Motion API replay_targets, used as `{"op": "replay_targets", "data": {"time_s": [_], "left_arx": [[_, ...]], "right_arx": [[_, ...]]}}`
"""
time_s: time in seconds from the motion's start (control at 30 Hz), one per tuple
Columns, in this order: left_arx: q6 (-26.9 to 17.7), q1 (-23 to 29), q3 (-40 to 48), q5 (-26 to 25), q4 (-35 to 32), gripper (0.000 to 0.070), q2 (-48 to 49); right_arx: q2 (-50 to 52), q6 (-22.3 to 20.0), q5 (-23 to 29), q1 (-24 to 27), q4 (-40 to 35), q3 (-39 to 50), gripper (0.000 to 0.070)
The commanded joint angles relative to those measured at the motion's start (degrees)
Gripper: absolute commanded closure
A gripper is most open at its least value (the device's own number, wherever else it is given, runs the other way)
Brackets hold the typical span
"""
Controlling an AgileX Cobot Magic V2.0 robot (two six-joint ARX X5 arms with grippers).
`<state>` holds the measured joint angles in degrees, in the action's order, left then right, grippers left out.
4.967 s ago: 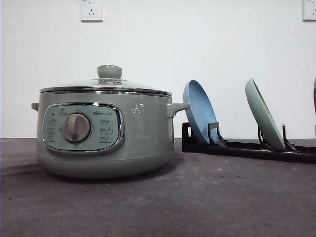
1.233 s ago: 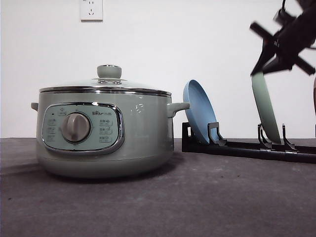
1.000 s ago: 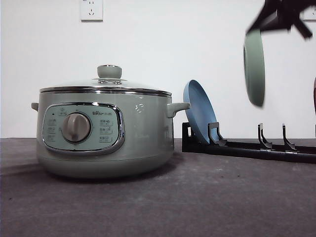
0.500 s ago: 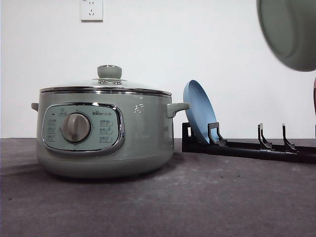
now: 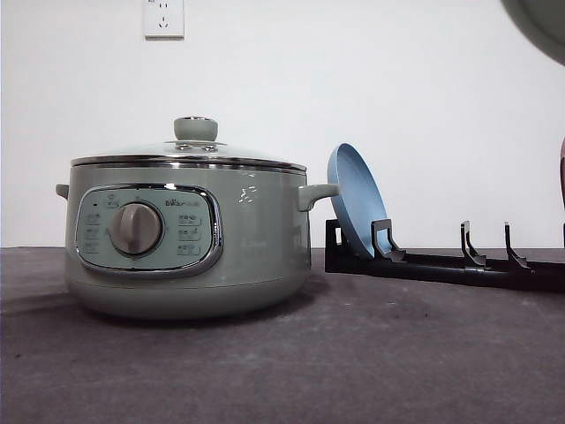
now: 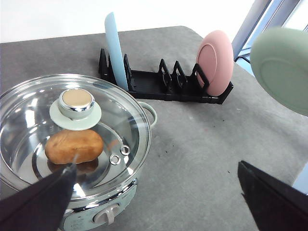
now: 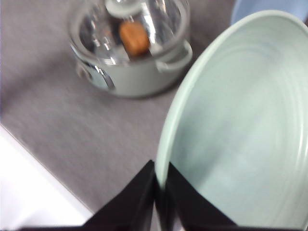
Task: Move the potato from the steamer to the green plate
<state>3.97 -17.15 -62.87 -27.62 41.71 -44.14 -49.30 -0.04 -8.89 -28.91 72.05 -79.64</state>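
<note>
Overhead, the right gripper (image 7: 161, 192) was clamped on the rim of the green plate (image 7: 240, 125), its two black fingers (image 7: 132, 202) pinching the edge from either side in the right wrist view. The plate hung in the air, clear of the table; in the front view only a sliver of it (image 5: 540, 25) showed at the upper right corner, and in the left wrist view it (image 6: 281, 67) floated high off to the side of the rack (image 6: 163, 86).

The potato (image 6: 74, 146) lay inside the steamer (image 6: 72, 144), seen through the glass lid (image 6: 29, 120), which sat closed on the pot with its green knob (image 6: 76, 102) on top. The right wrist view showed the same orange-brown lump (image 7: 134, 36) under the lid, blurred. In the front view the steamer (image 5: 185, 225) stood on the grey table (image 5: 353, 353) at the left, its dial (image 5: 136, 229) facing the camera.

The black rack (image 5: 441, 261) stood just to the steamer's right, near the wall. A blue plate (image 5: 357, 199) leaned in its nearest slot, and a pink plate (image 6: 214, 62) stood upright at the far end. The slots between them were bare.

The left gripper (image 6: 159, 202) hovered in front of the steamer, its fingers (image 6: 38, 202) spread wide apart and holding nothing.
</note>
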Motion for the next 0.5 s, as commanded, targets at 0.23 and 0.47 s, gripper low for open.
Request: {"op": "replay_targets", "data": {"time_s": [0.23, 0.47], "left_arx": [[0.11, -0.24, -1.14, -0.57, -0.52, 0.0001, -0.24], [0.09, -0.24, -1.14, -0.57, -0.55, 0.0001, -0.28]], "right_arx": [[0.42, 7.66, 7.5, -10.35, -2.64, 11.46, 0.07], [-2.16, 14.59, 12.4, -20.69, -14.01, 25.59, 0.07]]}}
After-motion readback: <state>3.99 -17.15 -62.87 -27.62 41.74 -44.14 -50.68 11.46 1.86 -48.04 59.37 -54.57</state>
